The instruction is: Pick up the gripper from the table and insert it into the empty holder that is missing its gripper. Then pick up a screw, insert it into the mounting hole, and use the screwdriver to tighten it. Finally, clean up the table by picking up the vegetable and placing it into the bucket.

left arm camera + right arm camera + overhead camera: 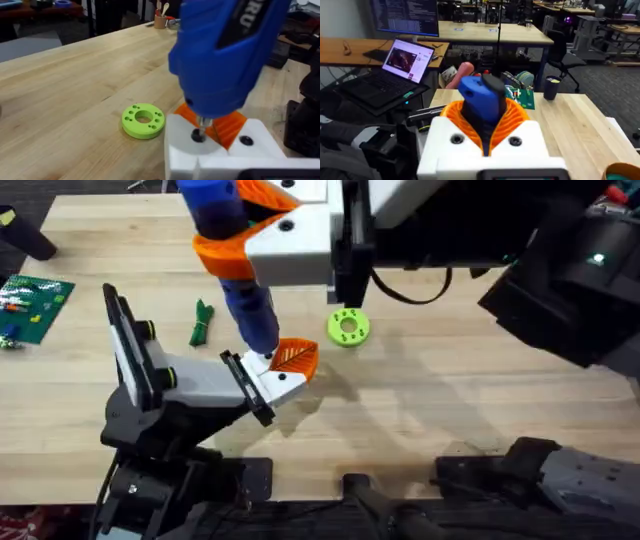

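Observation:
My right gripper (232, 242) reaches across the table and is shut on the blue screwdriver (245, 295), which stands nearly upright. In the right wrist view its orange jaws close around the blue handle (481, 100). The screwdriver's metal tip (202, 122) rests on a dark screw (198, 135) in the white holder (220, 155) at the end of my left arm (170, 395). The small orange gripper (296, 358) sits in the holder (268, 383), just behind the screw. The dark green vegetable (202, 322) lies on the table (450, 400), left of the screwdriver.
A lime green disc with holes (348, 327) lies on the table right of the screwdriver; it is close beside the holder in the left wrist view (143, 120). A green circuit board (32, 305) lies at the far left edge. A second screw hole (245, 140) shows in the holder.

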`<action>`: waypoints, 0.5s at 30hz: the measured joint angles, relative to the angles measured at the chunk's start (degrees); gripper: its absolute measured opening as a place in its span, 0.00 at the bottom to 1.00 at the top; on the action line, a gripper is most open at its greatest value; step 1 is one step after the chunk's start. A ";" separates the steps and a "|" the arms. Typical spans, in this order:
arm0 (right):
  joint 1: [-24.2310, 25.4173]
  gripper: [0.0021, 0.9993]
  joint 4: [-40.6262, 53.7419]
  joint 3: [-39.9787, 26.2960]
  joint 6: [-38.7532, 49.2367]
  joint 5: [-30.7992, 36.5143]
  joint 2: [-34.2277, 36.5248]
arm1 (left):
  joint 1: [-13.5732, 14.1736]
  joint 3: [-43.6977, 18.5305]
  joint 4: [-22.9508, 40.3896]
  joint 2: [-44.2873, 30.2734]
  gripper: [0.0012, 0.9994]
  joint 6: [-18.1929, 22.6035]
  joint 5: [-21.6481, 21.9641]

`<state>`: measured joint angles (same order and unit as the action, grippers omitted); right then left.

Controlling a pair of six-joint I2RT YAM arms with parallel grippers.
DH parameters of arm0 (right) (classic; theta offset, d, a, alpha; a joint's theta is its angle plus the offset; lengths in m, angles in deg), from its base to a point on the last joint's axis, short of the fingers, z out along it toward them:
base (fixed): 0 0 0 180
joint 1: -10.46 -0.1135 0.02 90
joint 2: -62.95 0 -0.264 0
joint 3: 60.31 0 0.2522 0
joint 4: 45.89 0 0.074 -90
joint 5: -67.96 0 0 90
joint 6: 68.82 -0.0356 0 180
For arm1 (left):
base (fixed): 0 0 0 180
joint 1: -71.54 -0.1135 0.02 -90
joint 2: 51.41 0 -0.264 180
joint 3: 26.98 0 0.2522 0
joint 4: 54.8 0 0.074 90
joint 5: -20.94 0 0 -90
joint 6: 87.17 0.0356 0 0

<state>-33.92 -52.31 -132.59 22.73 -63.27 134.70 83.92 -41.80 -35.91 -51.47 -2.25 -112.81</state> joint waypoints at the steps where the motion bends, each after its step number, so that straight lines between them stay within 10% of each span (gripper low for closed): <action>1: 0.00 0.05 0.23 -0.11 -0.01 -0.01 0.00 | 0.00 0.00 0.00 0.01 0.01 -0.04 0.00; 15: 0.02 0.05 0.26 -0.64 0.23 -0.60 0.76 | 0.00 0.00 0.02 0.01 0.01 -0.12 0.00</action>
<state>-33.90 -52.05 -133.23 22.96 -63.87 135.46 83.92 -41.80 -35.89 -51.46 -2.37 -112.81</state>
